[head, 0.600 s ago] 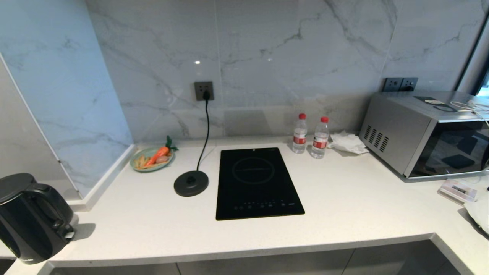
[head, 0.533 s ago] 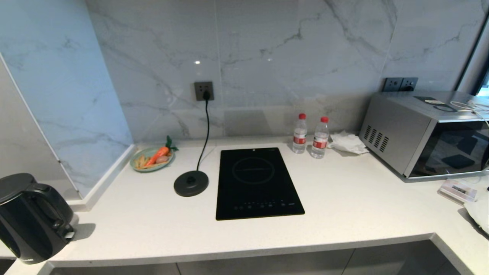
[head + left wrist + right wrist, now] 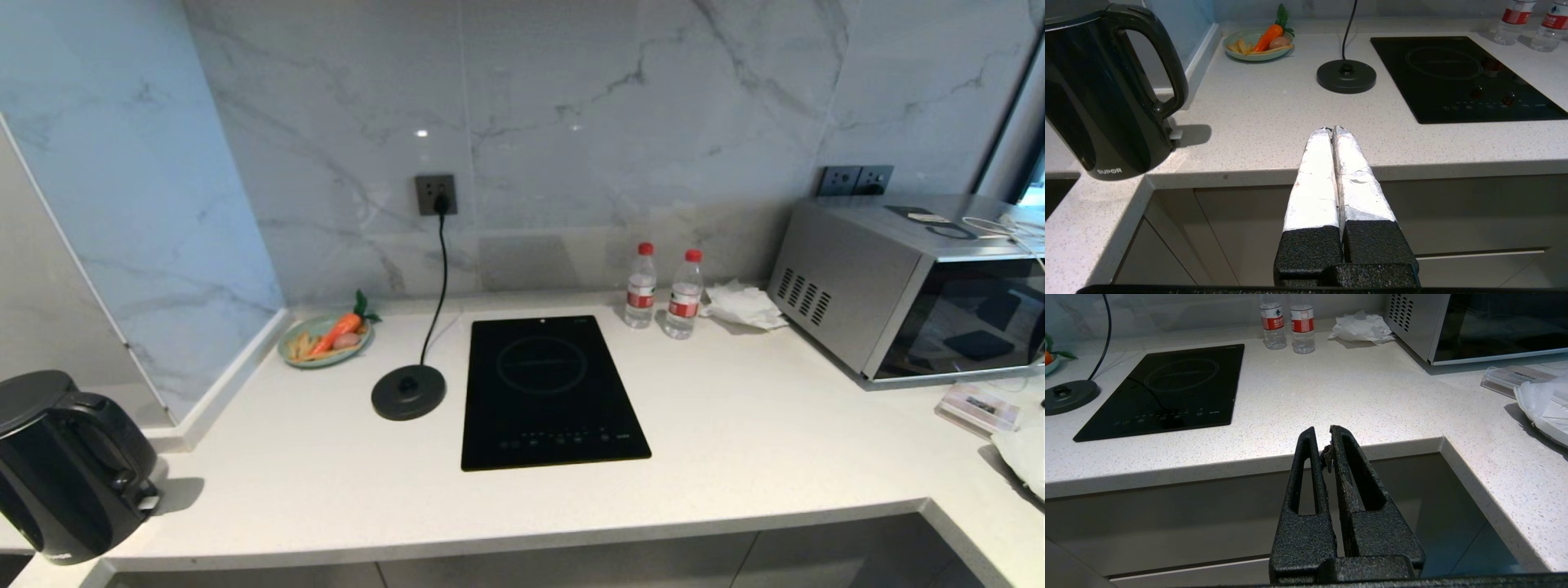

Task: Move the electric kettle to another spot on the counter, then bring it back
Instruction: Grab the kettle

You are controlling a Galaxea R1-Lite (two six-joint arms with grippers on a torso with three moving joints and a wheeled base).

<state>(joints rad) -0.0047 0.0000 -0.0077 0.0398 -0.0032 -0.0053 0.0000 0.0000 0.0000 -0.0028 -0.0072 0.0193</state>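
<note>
Standing by: no step of the carrying is in hand yet; I judge the task is at its start, or else at a pause.
Counter (image 3: 735,457): white speckled top, wide, with the black hob (image 3: 551,392) in the middle.
Electric kettle (image 3: 69,465): it stands upright at the counter's front left, off its round corded base (image 3: 408,392), which lies well apart beside the hob.
Kettle direction: long axis is vertical; the loop handle (image 3: 1163,61) faces toward the hob side.
Left gripper (image 3: 1333,130): jaws pressed together, empty, held before the counter edge, near the kettle but apart.
Right gripper (image 3: 1325,435): jaws nearly together, holding nothing.
Next move: the left jaws must spread, then reach to the handle.
</note>
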